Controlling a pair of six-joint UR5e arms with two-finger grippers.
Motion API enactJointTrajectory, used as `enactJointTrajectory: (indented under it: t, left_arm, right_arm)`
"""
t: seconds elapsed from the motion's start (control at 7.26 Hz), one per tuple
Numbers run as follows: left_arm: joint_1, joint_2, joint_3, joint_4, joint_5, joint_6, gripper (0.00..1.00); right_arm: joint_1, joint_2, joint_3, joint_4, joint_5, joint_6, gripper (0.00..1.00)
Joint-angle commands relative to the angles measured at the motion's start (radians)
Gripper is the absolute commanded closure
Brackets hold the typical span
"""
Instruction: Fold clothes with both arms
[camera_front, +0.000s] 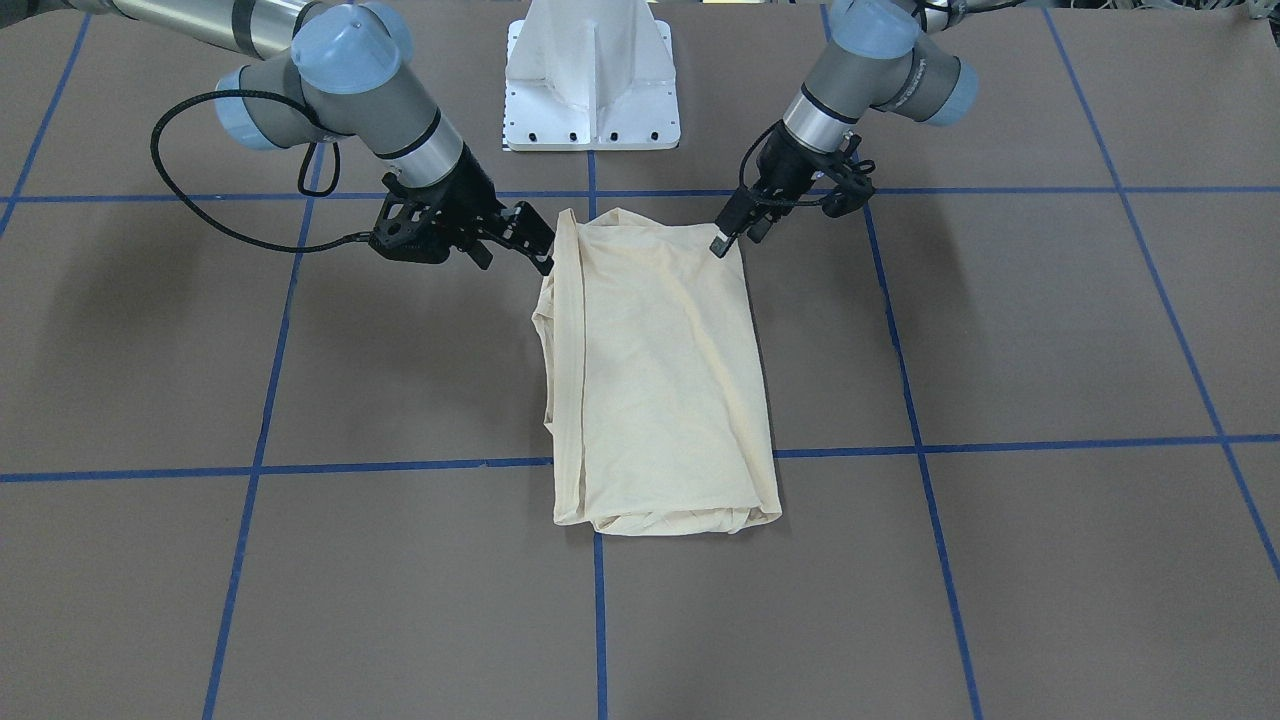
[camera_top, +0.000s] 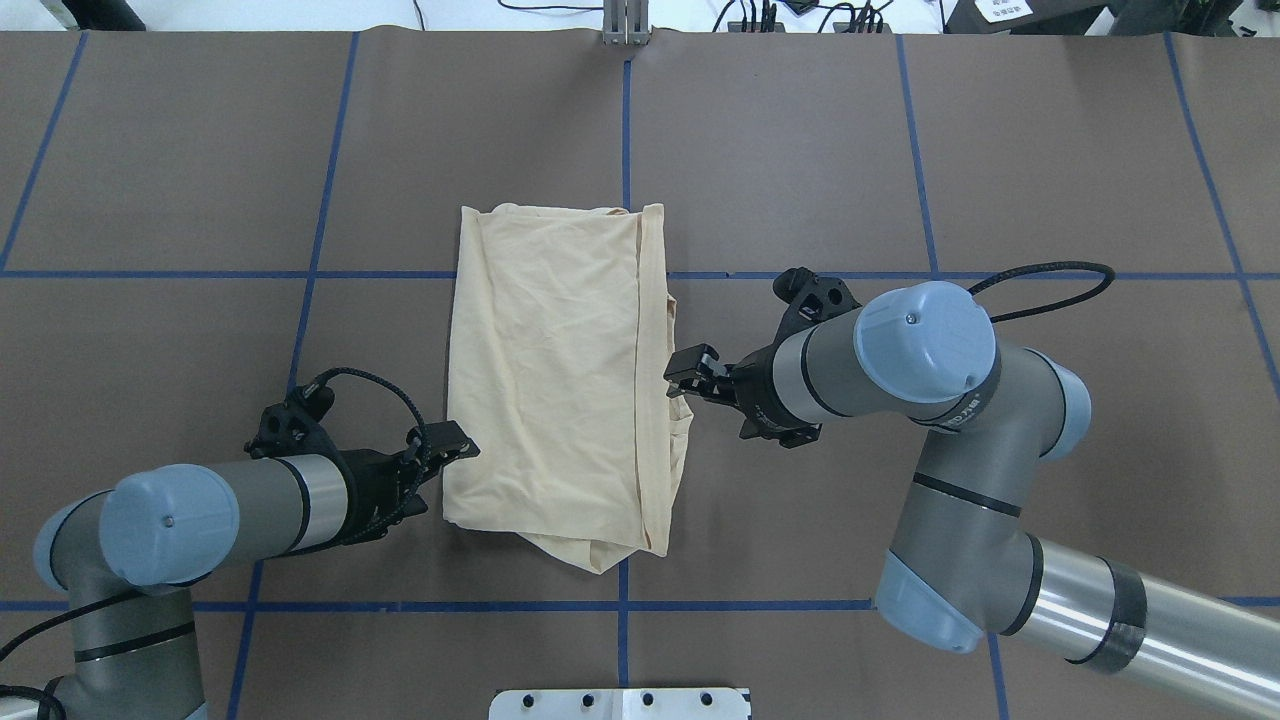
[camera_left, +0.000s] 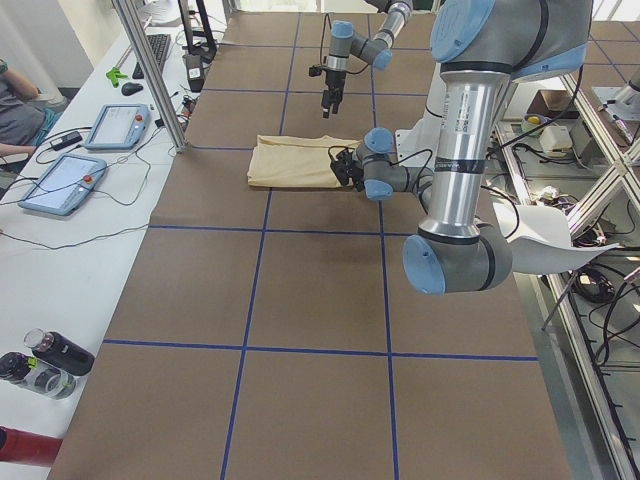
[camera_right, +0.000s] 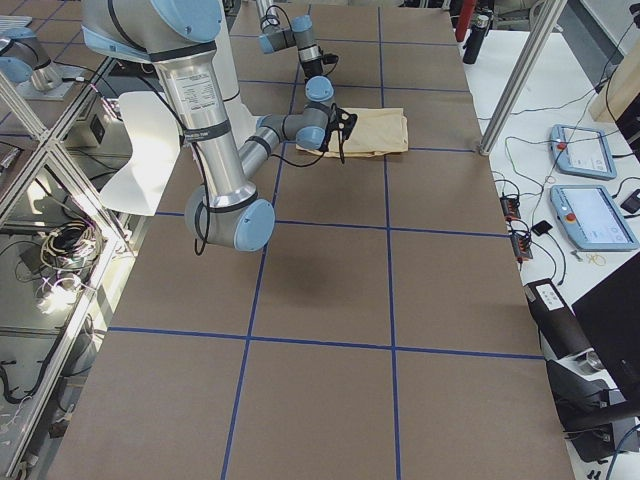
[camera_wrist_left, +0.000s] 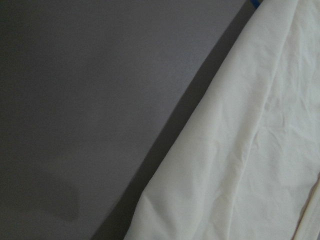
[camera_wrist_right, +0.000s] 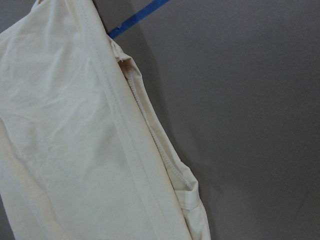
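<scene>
Flanking the thin, creased, cream rectangular T-shirt (camera_top: 555, 370) are left fingers (camera_top: 458, 438) and right fingers (camera_top: 693, 358) (spread, not pinching).

The shirt (camera_top: 555, 370) lies on the table (camera_top: 200, 150) between my left gripper (camera_top: 455, 442), at its near left corner, and my right gripper (camera_top: 686, 372), just beside its right edge.

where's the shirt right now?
Overhead view: the shirt lies folded lengthwise mid-table, mostly left of the middle blue tape line, between the left gripper and right gripper at its long edges.
</scene>
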Motion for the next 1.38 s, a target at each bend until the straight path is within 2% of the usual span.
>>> enactJointTrajectory:
  t: [0.0,0.28,0.41,0.55,0.83,0.96,1.24]
  left_arm:
    - [0.008,-0.003,0.0,0.012,-0.003,-0.002,0.28]
    - [0.016,-0.02,-0.002,0.038,-0.004,-0.002,0.71]
    - [0.017,-0.018,-0.002,0.04,-0.004,-0.002,0.72]
    - [0.022,-0.018,-0.003,0.04,-0.004,-0.002,0.6]
    - [0.022,-0.02,-0.009,0.07,-0.004,0.001,0.56]
    - [0.022,-0.018,-0.009,0.071,-0.004,0.001,0.42]
    - [0.024,-0.018,-0.014,0.071,-0.004,0.001,0.42]
  right_arm:
    - [0.005,-0.003,0.0,0.0,0.002,0.0,0.0]
    - [0.007,-0.004,0.0,0.0,0.005,0.0,0.0]
    - [0.008,-0.004,0.002,0.0,0.008,0.0,0.0]
    - [0.01,-0.004,0.002,0.0,0.009,0.0,0.0]
    - [0.01,-0.004,0.002,0.0,0.009,0.0,0.0]
    - [0.008,-0.004,0.0,0.0,0.009,0.0,0.0]
    - [0.01,-0.006,0.0,0.0,0.009,0.0,0.0]
